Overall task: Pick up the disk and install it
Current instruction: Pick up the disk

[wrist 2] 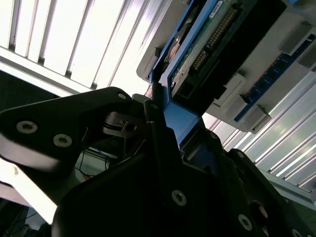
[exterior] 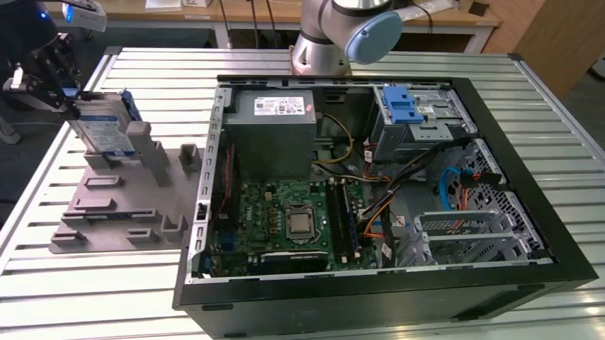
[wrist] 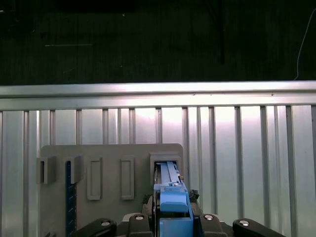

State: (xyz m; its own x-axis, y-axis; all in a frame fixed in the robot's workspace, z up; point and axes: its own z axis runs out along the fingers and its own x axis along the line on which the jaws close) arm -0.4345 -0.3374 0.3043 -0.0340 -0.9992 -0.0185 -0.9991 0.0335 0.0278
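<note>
Pincer is partly lost in the dark at the exterior view's left, and the arm is cut off up top. Disk has a white & blue label, words too small to read. Pincer tilts down, clamped on the disk's blue edge. Disk stands on edge just below it, low end in the grey rack.

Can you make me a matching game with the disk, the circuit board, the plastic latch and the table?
Things:
1 disk
2 circuit board
3 latch
4 table

Matches:
A green, inside the computer case
B ribbed metal, under everything
C standing on edge in the grey holder
D blue, on the silver cage

Pairs: 1-C; 2-A; 3-D; 4-B.
</note>
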